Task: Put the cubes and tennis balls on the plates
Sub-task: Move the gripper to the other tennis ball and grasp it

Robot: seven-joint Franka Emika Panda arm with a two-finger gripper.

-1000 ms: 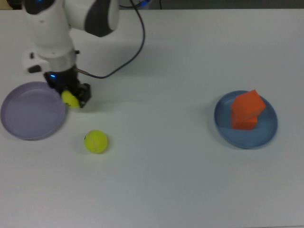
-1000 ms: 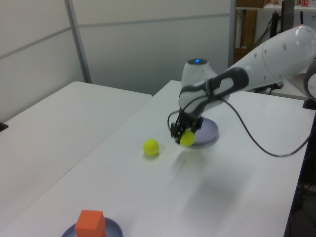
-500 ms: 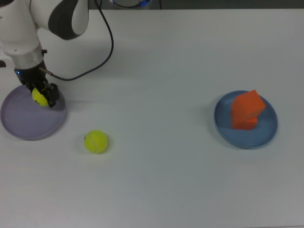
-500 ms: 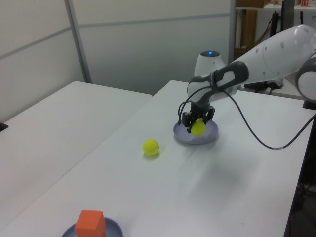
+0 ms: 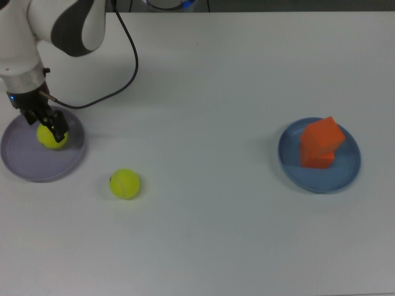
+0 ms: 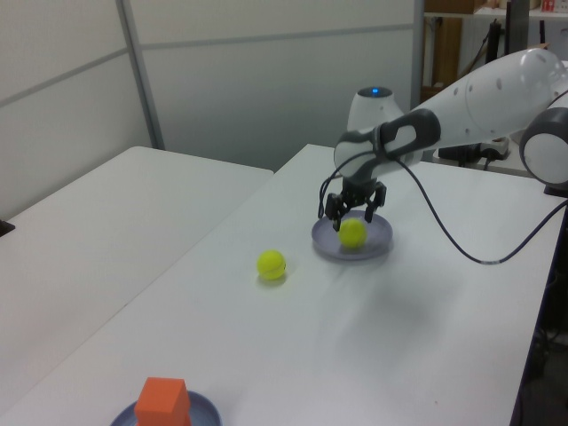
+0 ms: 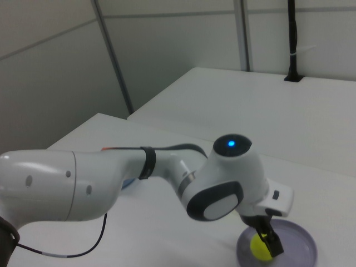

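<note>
Top view, from its left edge: lavender plate (image 5: 24, 163) on the white worktop (image 5: 210, 74), with one tennis ball (image 5: 52, 137) sitting inside it toward the plate's upper right. The tool (image 5: 47, 123) stands directly over that ball. In the left view the tool (image 6: 352, 206) has its fingers spread to either side above the ball (image 6: 352, 232), gap showing between fingers and ball — released, nothing held. The ball rests on the plate (image 6: 376, 242) there.

Right view: same ball (image 7: 259, 246) at the near-left inside of the lavender plate (image 7: 297, 245), dark fingertips of the tool (image 7: 268, 240) close against it; the arm's white wrist with a blue light fills much of the picture.

Further right in the top view: second tennis ball (image 5: 124, 184) loose on the worktop, just off the lavender plate's lower right rim, not touching it. Left view shows it (image 6: 272, 264) apart from the plate as well.

Far right of the top view — blue plate (image 5: 290, 163), well apart from the rest, carrying both orange cubes (image 5: 321, 143), one stacked on the other, the upper one turned askew. Left view catches these cubes (image 6: 163, 401) and the blue plate (image 6: 206, 410) at its bottom edge.

A black cable (image 5: 126, 68) trails from the arm across the worktop.
</note>
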